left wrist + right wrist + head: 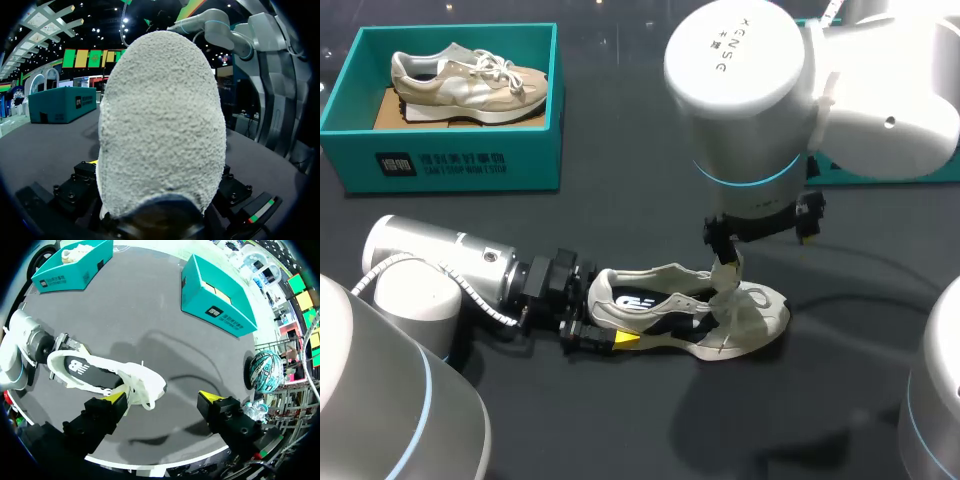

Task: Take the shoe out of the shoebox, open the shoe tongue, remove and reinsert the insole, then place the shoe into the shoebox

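The shoe's insole shows a logo; teal shoebox bears white print

Left pincer — mostly behind shoe

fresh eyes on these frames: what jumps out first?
A white mesh sneaker stands upright mid-table, its heel clamped in the left claw, with the right claw open over its laced front. At the table's far left, a teal cardboard shoebox holds a beige suede sneaker.
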Tool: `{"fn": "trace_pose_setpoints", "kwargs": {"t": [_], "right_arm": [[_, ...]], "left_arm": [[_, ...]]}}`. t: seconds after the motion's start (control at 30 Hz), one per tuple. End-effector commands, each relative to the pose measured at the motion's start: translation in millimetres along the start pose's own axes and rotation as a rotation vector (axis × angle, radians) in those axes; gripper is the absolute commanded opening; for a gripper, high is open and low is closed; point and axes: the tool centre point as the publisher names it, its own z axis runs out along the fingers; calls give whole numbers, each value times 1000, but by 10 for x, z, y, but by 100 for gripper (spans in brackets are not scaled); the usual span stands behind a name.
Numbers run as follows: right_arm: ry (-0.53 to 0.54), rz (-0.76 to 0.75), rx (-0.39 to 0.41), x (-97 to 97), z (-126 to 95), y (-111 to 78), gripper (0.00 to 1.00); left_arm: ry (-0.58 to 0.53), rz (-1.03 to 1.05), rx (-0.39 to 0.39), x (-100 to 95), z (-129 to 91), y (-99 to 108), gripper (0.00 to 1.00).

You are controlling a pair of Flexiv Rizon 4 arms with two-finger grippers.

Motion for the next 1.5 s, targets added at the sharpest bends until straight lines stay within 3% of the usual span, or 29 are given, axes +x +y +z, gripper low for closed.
{"fn": "trace_pose_setpoints", "kwargs": {"t": [0.03, 0.07, 0.13, 0.17, 0.27, 0.4, 0.43, 0.73, 0.87, 0.93, 1.03, 1.1, 1.5], "right_arm": [[54, -184, -7, 88, -162, 91, 67], [53, -212, -8, 135, -184, 116, 47], [75, -315, 3, 250, -217, 165, 19], [68, -322, 3, 305, -233, 190, 0], [97, -447, -9, 503, -298, 247, 0], [238, -697, -39, 784, -385, 223, 0], [277, -715, -50, 805, -388, 203, 0], [277, -715, -50, 805, -388, 203, 0], [273, -911, -47, 1184, -287, 306, 0], [278, -934, -42, 1324, -202, 326, 0], [320, -1007, -83, 1445, -51, 299, 0], [366, -1142, -135, 1549, 45, 214, 0], [366, -1142, -135, 1549, 45, 214, 0]], "left_arm": [[-1, 0, 0, 14, -11, 4, 0], [-1, 0, 0, 14, -11, 4, 0], [-1, 0, 0, 14, -11, 4, 0], [-1, 0, 0, 14, -11, 4, 0], [-1, 0, 0, 14, -11, 4, 0], [-1, 0, 0, 14, -11, 4, 0], [-1, 0, 0, 14, -11, 4, 0], [-1, 0, 0, 14, -11, 4, 0], [-1, 0, 0, 14, -11, 4, 0], [-1, 0, 0, 14, -11, 4, 0], [-1, 0, 0, 14, -11, 4, 0], [-1, 0, 0, 14, -11, 4, 0], [-1, 0, 0, 14, -11, 4, 0]]}}
